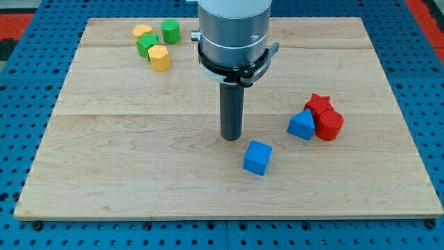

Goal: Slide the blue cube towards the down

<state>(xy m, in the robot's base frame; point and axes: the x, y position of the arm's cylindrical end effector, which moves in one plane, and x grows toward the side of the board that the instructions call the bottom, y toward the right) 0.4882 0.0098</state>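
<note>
You are looking at a pale wooden table [139,173] set on a blue perforated base [21,76], and no brand, label or writing can be read anywhere on it. Your end effector is a plain dark rod under a grey cylindrical housing [233,28]; it has no jaws to stand wide or narrow and it holds nothing. My tip [231,139] sits just below the table's centre. The blue cube [257,157] lies at about four o'clock from my tip, just beside it, with a thin strip of wood showing between them, so you cannot call them touching. At about three o'clock from my tip, well apart, you see a tight cluster: a blue triangular block [301,125] touching a red cylinder [329,126], with a red star-shaped block [319,104] just above them. Towards eleven o'clock, near the table's top-left corner, sits another cluster: a yellow round block [142,31], a green cylinder [170,31], a green block [146,45] of unclear shape, and a yellow hexagonal block [159,57].
</note>
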